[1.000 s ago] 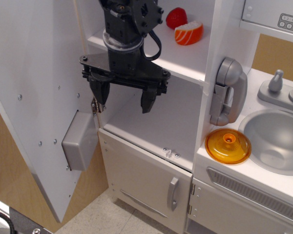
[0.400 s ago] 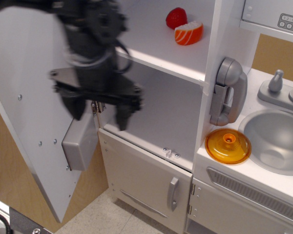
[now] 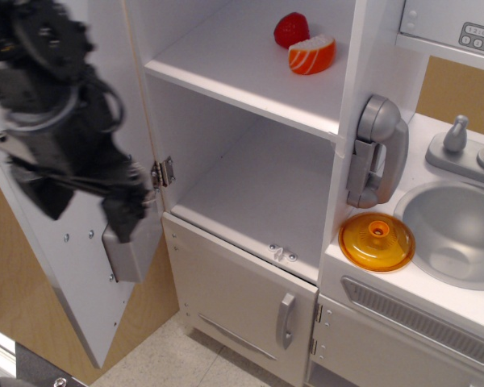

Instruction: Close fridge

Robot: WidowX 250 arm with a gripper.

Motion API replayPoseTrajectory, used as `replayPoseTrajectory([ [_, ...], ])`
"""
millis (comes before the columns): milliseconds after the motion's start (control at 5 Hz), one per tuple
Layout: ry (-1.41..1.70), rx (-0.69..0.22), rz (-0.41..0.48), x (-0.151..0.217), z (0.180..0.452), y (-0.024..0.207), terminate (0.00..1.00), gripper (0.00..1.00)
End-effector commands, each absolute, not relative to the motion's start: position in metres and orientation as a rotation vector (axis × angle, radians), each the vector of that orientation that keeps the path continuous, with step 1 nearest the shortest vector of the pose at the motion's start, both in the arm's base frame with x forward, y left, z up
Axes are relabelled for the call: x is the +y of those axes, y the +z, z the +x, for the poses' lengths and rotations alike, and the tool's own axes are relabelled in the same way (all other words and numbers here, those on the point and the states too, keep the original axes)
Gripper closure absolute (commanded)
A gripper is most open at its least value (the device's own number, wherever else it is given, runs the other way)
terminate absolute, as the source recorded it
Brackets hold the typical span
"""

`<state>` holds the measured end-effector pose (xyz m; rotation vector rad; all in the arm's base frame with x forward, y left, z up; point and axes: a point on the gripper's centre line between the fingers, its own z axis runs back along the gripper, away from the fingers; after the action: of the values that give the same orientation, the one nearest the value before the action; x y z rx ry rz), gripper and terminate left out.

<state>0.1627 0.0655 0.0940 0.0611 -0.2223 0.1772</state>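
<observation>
The fridge is a tall white toy cabinet with white shelves. Its large door stands swung wide open at the left, inner face toward me, with a grey box on it. My black gripper is blurred by motion in front of the door's inner face, fingers pointing down and spread apart, holding nothing. The finger at the right overlaps the top of the grey box. The door's outer handle is hidden.
A strawberry and a salmon piece lie on the upper shelf. A grey phone handset hangs on the fridge's right side. An orange lid sits by the sink. The smaller lower door is shut.
My gripper has swept left and a little down, out of the fridge opening to the front of the open door. The door has not visibly moved.
</observation>
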Motion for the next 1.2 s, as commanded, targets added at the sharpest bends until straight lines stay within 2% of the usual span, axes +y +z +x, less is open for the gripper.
replayPoseTrajectory([
  [0,0.114,-0.204,0.049,0.094,0.139,0.105,0.00,0.00],
  [800,-0.066,-0.206,0.064,0.142,0.120,0.108,0.00,0.00],
  [1000,-0.121,-0.183,0.038,0.156,0.125,0.113,0.00,0.00],
])
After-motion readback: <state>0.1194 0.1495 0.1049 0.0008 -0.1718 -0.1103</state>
